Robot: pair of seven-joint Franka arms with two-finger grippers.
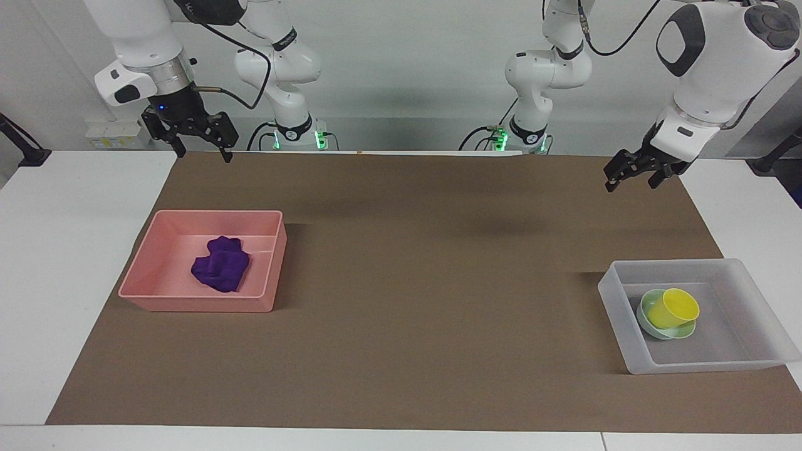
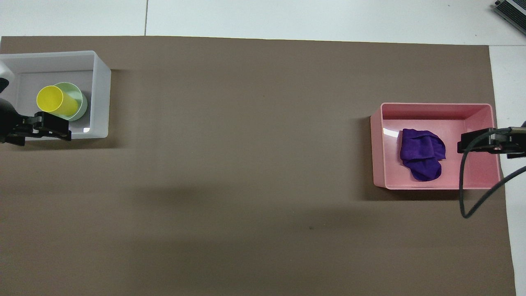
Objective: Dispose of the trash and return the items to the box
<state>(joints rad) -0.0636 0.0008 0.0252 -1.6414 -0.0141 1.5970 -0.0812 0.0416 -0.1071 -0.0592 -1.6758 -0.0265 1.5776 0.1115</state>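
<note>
Brown mat (image 1: 401, 282): yellow cup (image 1: 672, 308) tilted in bowl (image 1: 651, 317)

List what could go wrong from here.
1. The yellow cup sits tilted in the green bowl inside the clear box; a bump could tip it out of the bowl.
2. The right gripper trails a loose cable that, from above, hangs over the pink tray holding the purple cloth; it might snag.
</note>
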